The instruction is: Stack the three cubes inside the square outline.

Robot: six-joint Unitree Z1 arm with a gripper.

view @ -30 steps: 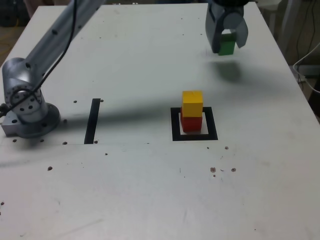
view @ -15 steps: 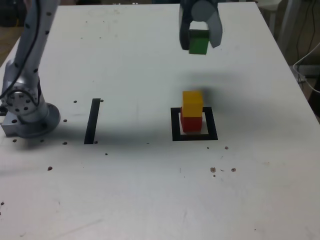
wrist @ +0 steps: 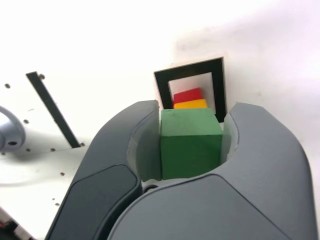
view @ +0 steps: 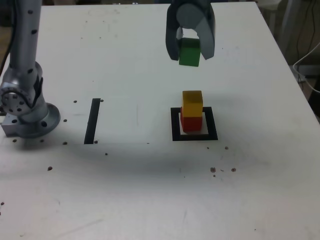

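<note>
White table point(view: 150, 200), matte, scuffed, w/ small dark specks and screw holes scattered over it, most nr the front and by the arm base point(view: 27, 112). Cables and dim clutter past the table edge at the exterior view's right; bit of floor shows at far upper left.

Landmark: the square outline point(view: 194, 136), black frame w/ white centre. Inside it sits the red cube point(view: 191, 123), yellow cube point(view: 192, 103) stacked on top, edges roughly aligned. Black strip point(view: 92, 120) lies well to the exterior view's left of the outline; arm base further left still.

Gripper point(view: 190, 49) hangs in the air above and behind the outline, clear of the stack, jaws clamped on the green cube point(view: 190, 52). Wrist view: green cube point(wrist: 190, 142) snug btwn both jaws, outline point(wrist: 191, 90) w/ red and yellow beyond it.
</note>
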